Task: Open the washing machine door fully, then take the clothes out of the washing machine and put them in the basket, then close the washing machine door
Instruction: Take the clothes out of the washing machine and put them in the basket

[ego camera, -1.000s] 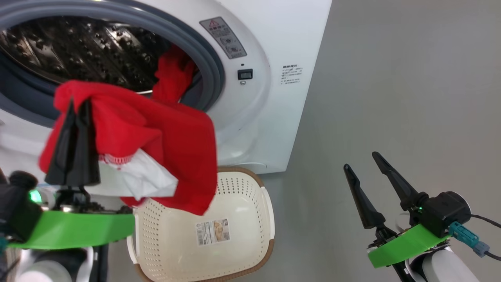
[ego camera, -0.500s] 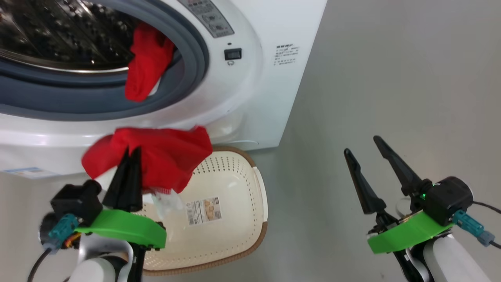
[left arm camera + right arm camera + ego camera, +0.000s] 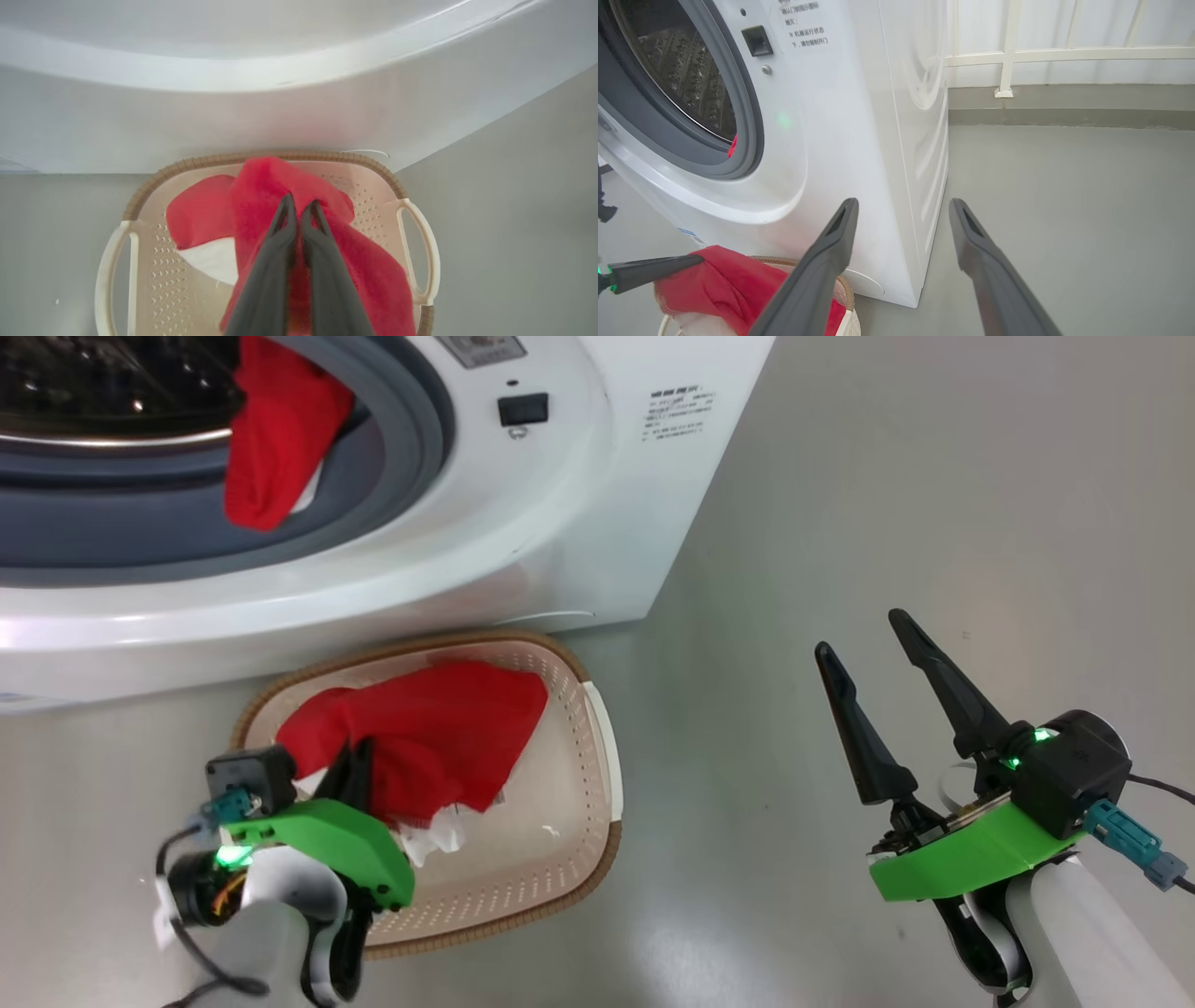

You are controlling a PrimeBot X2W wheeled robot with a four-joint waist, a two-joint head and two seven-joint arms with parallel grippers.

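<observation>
The left gripper (image 3: 358, 758), fingers pinched together in the red garment (image 3: 439, 728), holds it low inside the basket (image 3: 597, 840) before the washing machine (image 3: 560, 541); another red piece (image 3: 271, 439) drapes over the grey ring (image 3: 415, 457), and the right gripper (image 3: 859, 633) stands spread over the floor (image 3: 934, 476), well apart

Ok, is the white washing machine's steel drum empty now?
Not empty: a piece of bright red fabric hangs out of the steel drum over the grey rubber ring. Deeper inside, cannot tell.

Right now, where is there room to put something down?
The grey floor between the basket and the right gripper is bare. So is the basket's near right corner. Its left half is crowded: clothes and the left gripper.
</observation>
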